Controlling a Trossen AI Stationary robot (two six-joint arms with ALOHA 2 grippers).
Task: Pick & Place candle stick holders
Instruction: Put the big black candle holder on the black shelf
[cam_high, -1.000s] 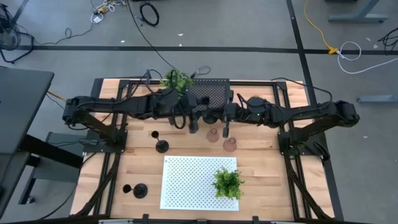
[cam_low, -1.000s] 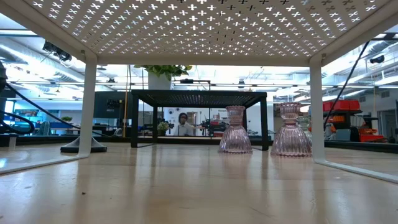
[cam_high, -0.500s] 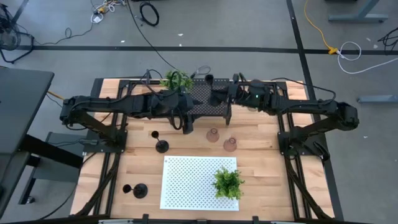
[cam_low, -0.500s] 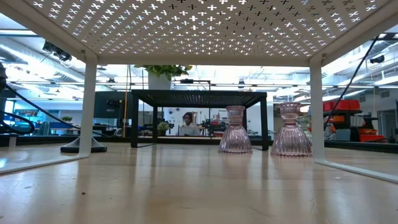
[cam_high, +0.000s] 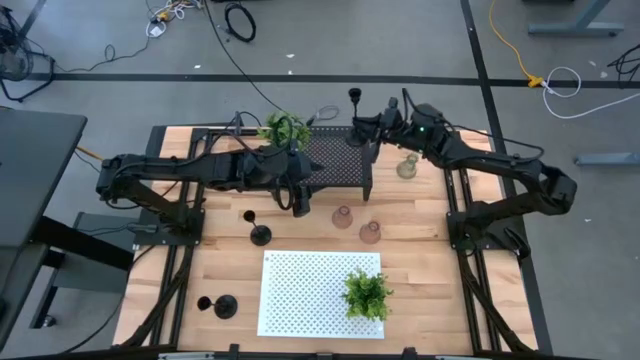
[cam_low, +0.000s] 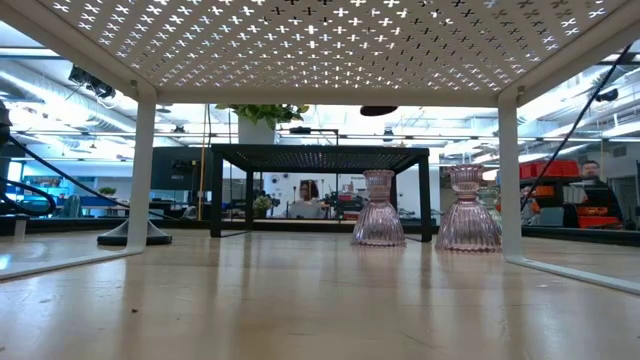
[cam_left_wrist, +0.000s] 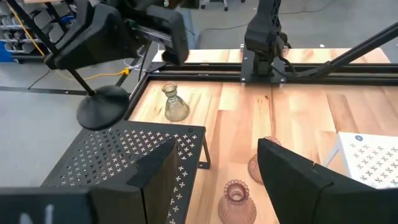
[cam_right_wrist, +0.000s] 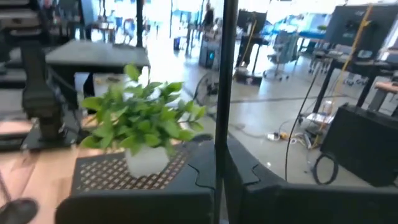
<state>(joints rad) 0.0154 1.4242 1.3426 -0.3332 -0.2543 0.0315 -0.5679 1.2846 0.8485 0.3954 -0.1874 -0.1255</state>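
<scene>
The right gripper (cam_high: 366, 128) is clenched on a slim black candle holder (cam_high: 354, 112), carrying it above the far edge of the black rack (cam_high: 335, 160). Held by its thin stem, it could swing or slip, and its wide base might clip the rack or the plant (cam_high: 283, 130). The olive glass holder (cam_high: 407, 166) stands near. The left gripper (cam_high: 300, 203) hangs released by the rack's front.
</scene>
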